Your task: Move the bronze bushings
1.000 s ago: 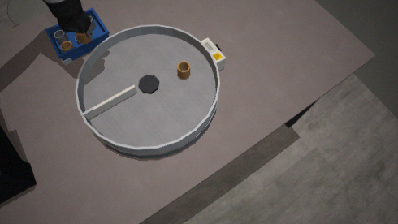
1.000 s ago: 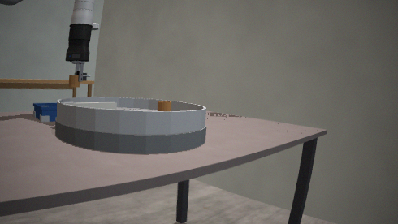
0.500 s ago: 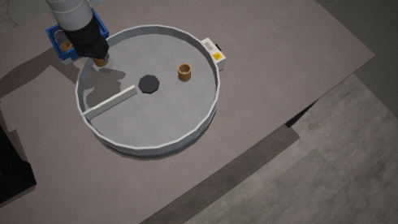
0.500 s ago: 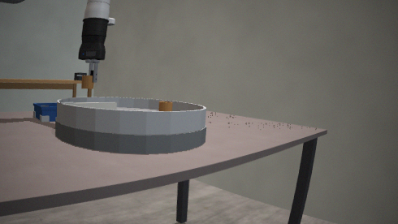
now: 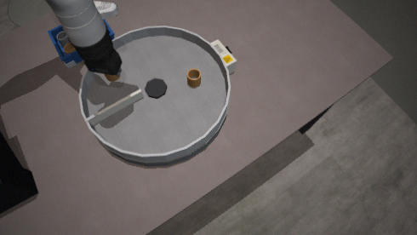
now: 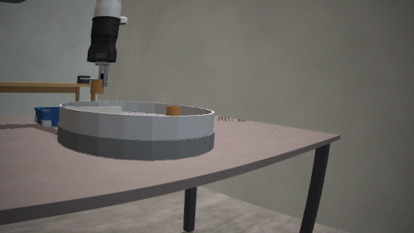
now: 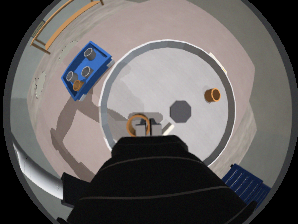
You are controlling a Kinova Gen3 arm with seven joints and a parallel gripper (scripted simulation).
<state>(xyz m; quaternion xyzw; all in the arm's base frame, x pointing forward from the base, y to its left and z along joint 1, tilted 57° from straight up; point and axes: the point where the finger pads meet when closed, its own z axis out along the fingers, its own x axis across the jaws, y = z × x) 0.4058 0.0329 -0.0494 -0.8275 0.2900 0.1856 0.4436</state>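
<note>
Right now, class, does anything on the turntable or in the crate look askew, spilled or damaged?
Nothing stands out: the bronze bushing on the disc is upright, and no bushing visible in the blue crate looks spilled or damaged.

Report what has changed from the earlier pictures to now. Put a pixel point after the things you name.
The gripper (image 6: 103,80) (image 7: 147,124) has carried a bronze bushing (image 5: 112,77) (image 6: 96,86) (image 7: 134,126) from above the blue crate (image 5: 54,41) (image 6: 47,116) (image 7: 103,51) to over the near part of the disc (image 5: 170,123) (image 7: 150,75). It was already held then. The bushing standing on the disc and the hub (image 5: 156,88) (image 7: 180,111) look unmoved.
</note>
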